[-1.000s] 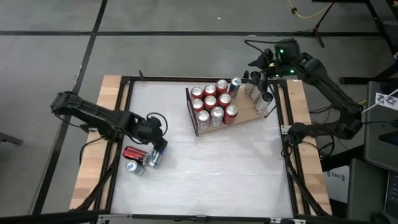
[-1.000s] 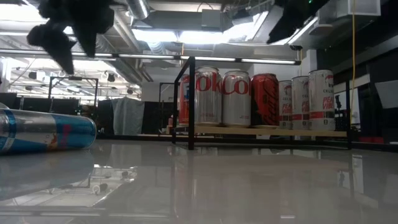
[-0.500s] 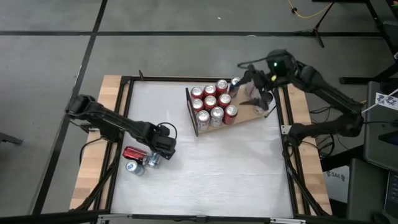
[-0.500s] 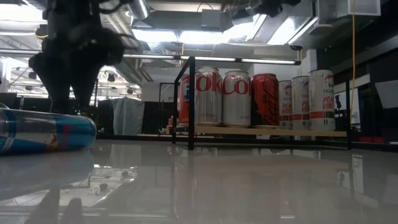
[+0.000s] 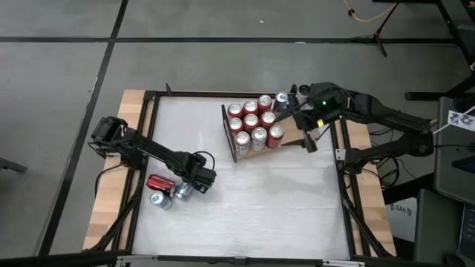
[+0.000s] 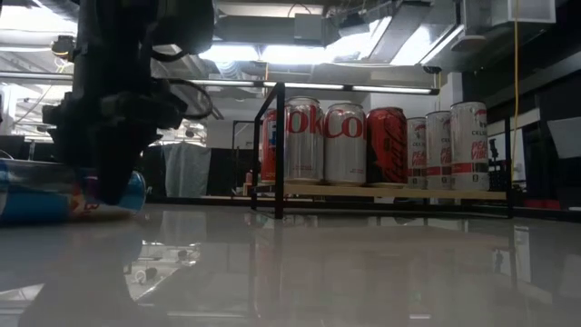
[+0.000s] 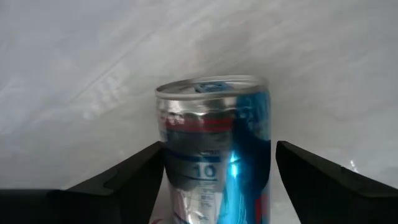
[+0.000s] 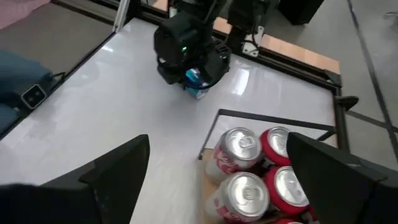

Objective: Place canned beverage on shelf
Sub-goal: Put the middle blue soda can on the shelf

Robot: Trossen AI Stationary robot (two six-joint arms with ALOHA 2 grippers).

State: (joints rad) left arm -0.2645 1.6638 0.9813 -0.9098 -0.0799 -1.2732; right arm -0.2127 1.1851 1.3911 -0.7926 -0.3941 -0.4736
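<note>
Blue can (image 7: 214,149): lying on white table (image 5: 260,200), beside red can (image 5: 159,182); left gripper (image 5: 194,180) fingers straddle it, apparently not yet clamped; right gripper (image 8: 217,186) wide open, empty, above shelf (image 5: 293,137).

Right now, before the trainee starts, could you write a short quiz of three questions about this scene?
1. True or false: the blue can stands upright on the shelf.
2. Short answer: what does the right end effector hold?
3. Choose one: the left end effector is at
A. the blue can lying on the table
B. the dark rail of the shelf
C. a red can on the shelf

Key
1. False: it lies on its side on the table, away from the shelf.
2. Nothing: it is open, above the shelf beside the standing cans.
3. A
</note>
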